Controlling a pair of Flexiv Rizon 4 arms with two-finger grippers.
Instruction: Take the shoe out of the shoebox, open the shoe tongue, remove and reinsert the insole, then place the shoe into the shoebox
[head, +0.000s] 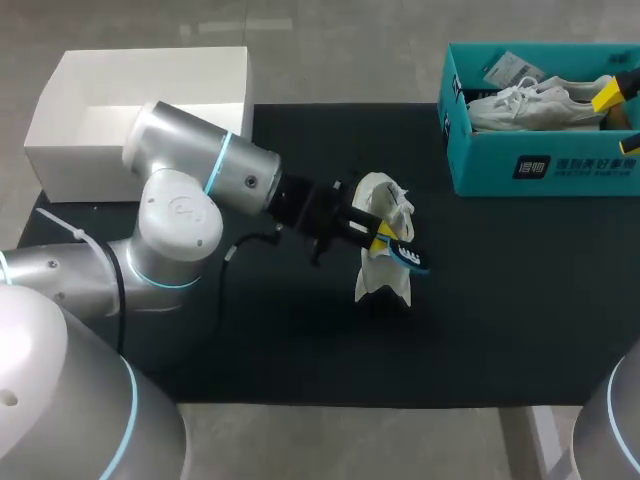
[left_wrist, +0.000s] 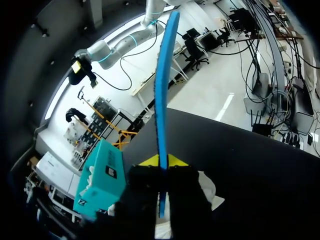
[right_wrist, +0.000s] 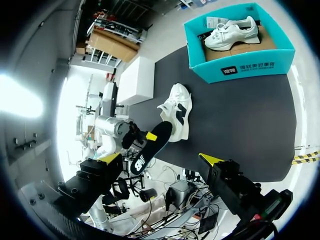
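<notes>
Insole (head: 407, 260) clamped in left gripper (head: 381, 236) jaws, long axis running up and down across them, just beside shoe (head: 384, 282); right gripper (head: 618, 118) jaws spread, empty, well away from shoe.

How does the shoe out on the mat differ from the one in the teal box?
The mat shoe sits on the black mat beside the left gripper, whose fingers pinch an insole; the boxed shoe lies inside the teal shoebox. In the head view the mat shoe runs near to far, the boxed shoe side to side. Both are white.
</notes>
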